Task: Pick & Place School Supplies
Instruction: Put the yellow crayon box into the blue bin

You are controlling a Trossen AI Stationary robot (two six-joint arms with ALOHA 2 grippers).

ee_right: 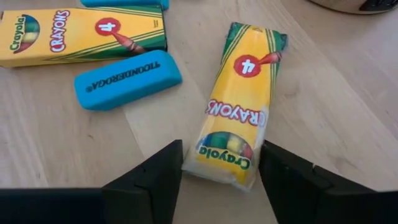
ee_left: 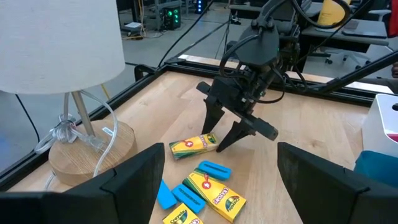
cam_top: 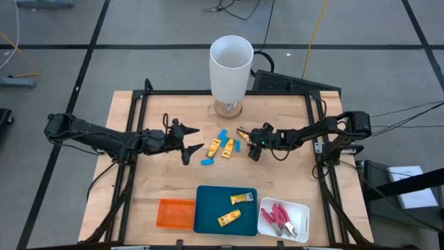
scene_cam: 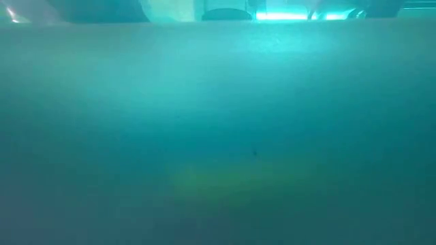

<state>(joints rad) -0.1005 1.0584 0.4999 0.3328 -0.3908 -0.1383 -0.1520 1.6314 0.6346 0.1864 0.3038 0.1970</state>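
Note:
Several yellow crayon boxes and light-blue erasers lie flat on the table's middle, among them a box (cam_top: 215, 146) and an eraser (cam_top: 207, 162). My right gripper (ee_right: 221, 168) is closing on the end of one crayon box (ee_right: 239, 106), the one nearest the lamp. It also shows in the left wrist view, with my right gripper (ee_left: 219, 140) at the end of that box (ee_left: 191, 147). My left gripper (cam_top: 194, 142) hovers open left of the pile, touching nothing. The low view shows only a teal blur. My right gripper is about to pinch the crayon box between its two fingers, on the two long sides at the end nearest the gripper (ee_right: 193, 158). The fingers slant down from the table's right side and point along the box. The box lies flat on the table.
A tall white lamp (cam_top: 231, 66) stands on a wooden base (ee_left: 87, 152) just behind the pile. At the near edge sit an orange tray (cam_top: 175, 213), a teal tray (cam_top: 208, 215) with two crayon boxes, and a white tray (cam_top: 298, 208) with red-handled tools (cam_top: 279, 217).

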